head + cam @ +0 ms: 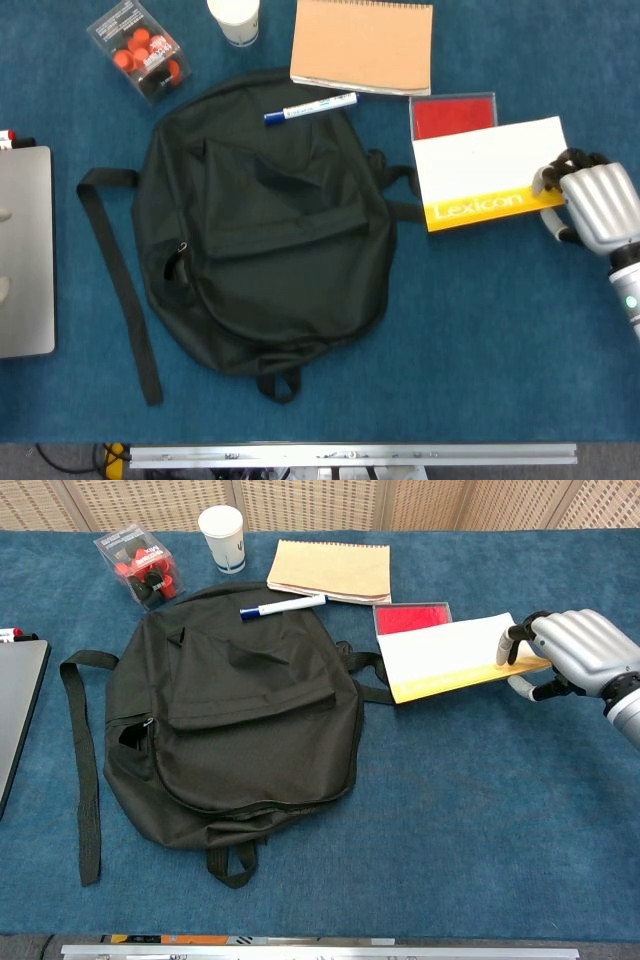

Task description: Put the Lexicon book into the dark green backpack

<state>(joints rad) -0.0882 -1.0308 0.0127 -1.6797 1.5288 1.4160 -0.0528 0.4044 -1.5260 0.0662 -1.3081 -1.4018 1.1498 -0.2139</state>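
The Lexicon book, white with a yellow band, is lifted and tilted at the right of the blue table. My right hand grips its right edge, fingers over the top and thumb beneath. The dark green backpack lies flat at the table's centre with its zips closed, left of the book. My left hand's fingertips appear at the left edge of the head view.
A red case lies partly under the book's far edge. A blue marker rests on the backpack's top. A tan notebook, paper cup, box of red balls and a laptop at left.
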